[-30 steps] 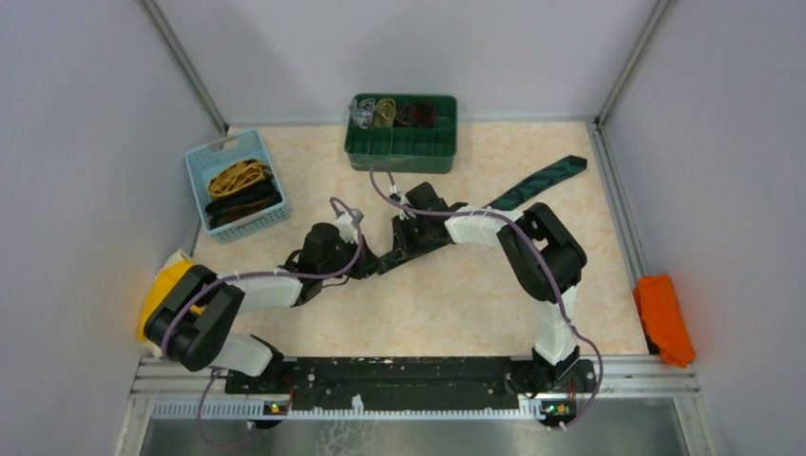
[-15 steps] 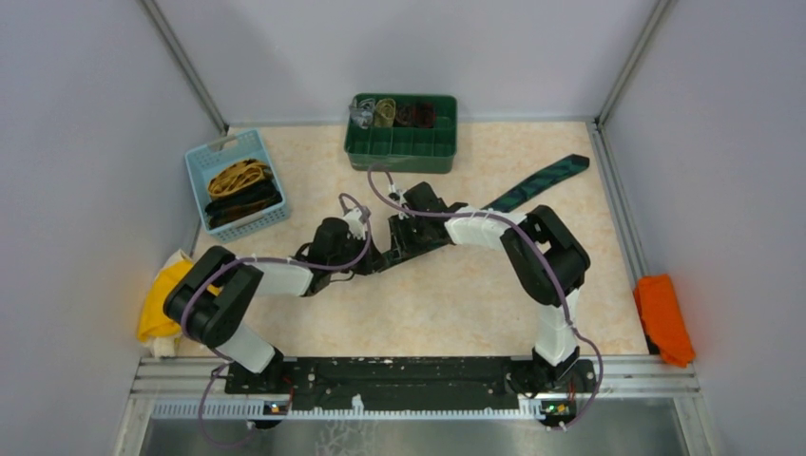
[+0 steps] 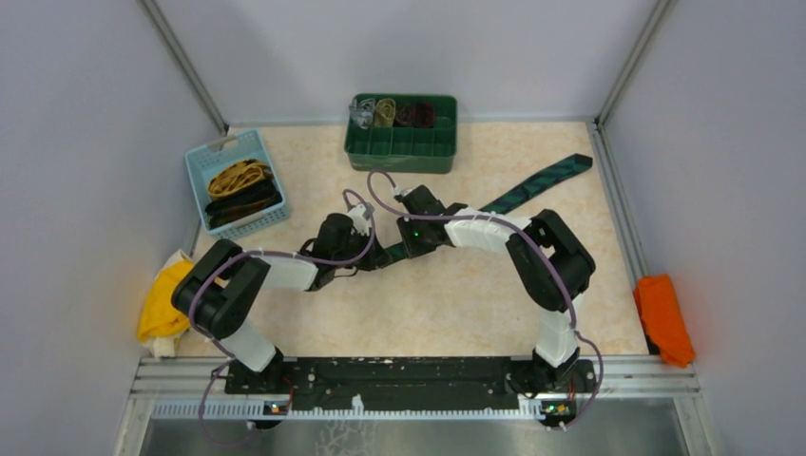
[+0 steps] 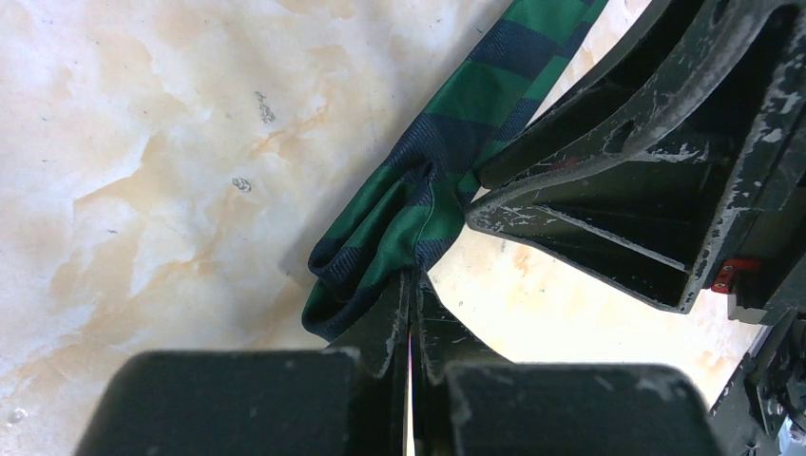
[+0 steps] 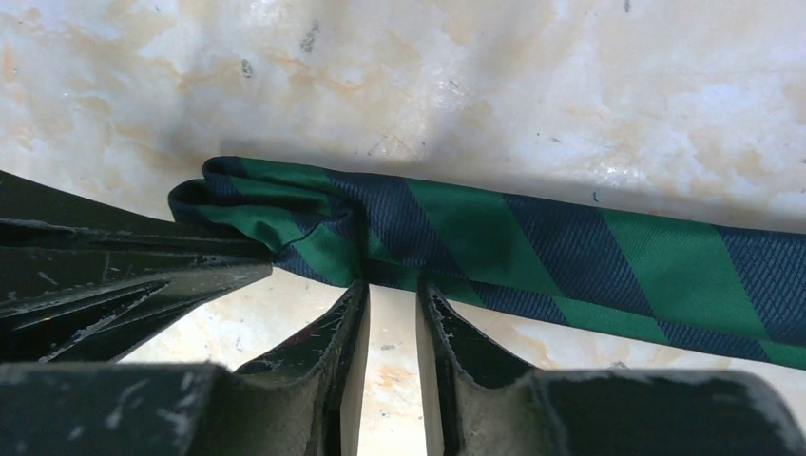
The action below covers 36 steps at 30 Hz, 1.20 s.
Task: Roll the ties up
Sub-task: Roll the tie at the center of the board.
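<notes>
We see the green tie (image 5: 494,242) stretched flat on the surface (image 3: 447,304), running from the middle toward the far right corner, its near end folded over. Our left tool (image 4: 411,285) is pressed together, tips against that fold; our right tool (image 5: 392,294) stands slightly spread, tips at the tie's edge, pinching nothing

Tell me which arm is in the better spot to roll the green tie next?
Left, probably. The left end effector is shut on the folded end of the green tie, so it could turn that end over. The right end effector is open beside the tie, holding nothing.
</notes>
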Each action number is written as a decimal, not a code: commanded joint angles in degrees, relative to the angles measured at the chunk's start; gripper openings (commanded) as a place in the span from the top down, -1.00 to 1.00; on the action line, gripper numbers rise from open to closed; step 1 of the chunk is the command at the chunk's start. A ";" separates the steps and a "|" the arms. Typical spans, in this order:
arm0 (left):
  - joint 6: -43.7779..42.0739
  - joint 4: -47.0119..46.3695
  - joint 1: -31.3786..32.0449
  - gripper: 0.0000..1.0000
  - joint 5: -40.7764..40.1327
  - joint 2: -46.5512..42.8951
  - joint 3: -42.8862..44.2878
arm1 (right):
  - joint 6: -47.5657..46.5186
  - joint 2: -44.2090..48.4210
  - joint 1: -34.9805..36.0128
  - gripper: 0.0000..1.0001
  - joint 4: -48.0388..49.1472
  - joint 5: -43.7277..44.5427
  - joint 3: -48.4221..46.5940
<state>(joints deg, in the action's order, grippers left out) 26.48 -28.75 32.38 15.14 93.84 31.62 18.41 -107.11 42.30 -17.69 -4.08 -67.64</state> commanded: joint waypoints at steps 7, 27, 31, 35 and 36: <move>-0.87 7.77 0.00 1.00 -0.24 -3.07 2.76 | -1.50 6.11 1.52 0.47 -0.11 5.23 -1.26; 13.26 41.24 -0.21 1.00 -46.51 -41.86 3.68 | -2.99 12.53 13.56 0.37 1.21 17.56 1.03; 11.38 40.46 -0.22 1.00 -47.52 -49.13 0.83 | -4.58 9.11 14.59 0.27 1.18 17.36 -1.13; 13.27 44.23 -0.26 1.00 -51.53 -52.05 0.89 | -5.06 4.37 17.21 0.10 0.02 19.48 -6.22; 13.72 45.23 -0.22 1.00 -52.85 -52.97 1.27 | -4.83 3.24 17.93 0.05 -0.28 20.22 -7.48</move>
<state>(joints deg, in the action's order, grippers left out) 37.91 9.87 32.25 -30.48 42.92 33.36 14.68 -100.33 57.45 -17.80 12.75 -68.82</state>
